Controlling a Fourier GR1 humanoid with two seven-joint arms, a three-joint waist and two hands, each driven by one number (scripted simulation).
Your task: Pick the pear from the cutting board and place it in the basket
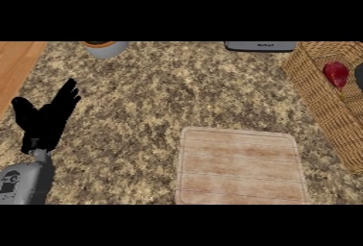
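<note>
- The cutting board [241, 166] lies near the bench's [142, 96] front edge, right of the middle, and nothing rests on it.
- The basket [319, 110] stands at the bench's right edge. 1 dark red fruit lies inside it towards the far end. From its shape I take it for the pear [336, 73], so the placing looks done or nearly done.
- The left hand [46, 120] shows near the bench's left edge with its fingers straight, spread and pointing up, holding nothing. It is resting, well apart from both board and basket.
- A dark sliver at the view's right edge, just beside the pear, is probably the right hand [359, 77]. Too little of it shows to tell whether it is open or closed, or whether it touches the fruit.
- As I judge it, the step in hand is letting go and coming away. The pear should be settled on the basket floor before it is freed.
- The hand should then rise straight up until it is above the rim, and only then draw back towards the bench's front edge.
- A sideways exit could catch the woven wall and shift the basket, or nudge the pear so that it rolls.
- A grey pot [105, 48] and a grey appliance [260, 46] stand at the bench's far edge, well clear of that path.
</note>
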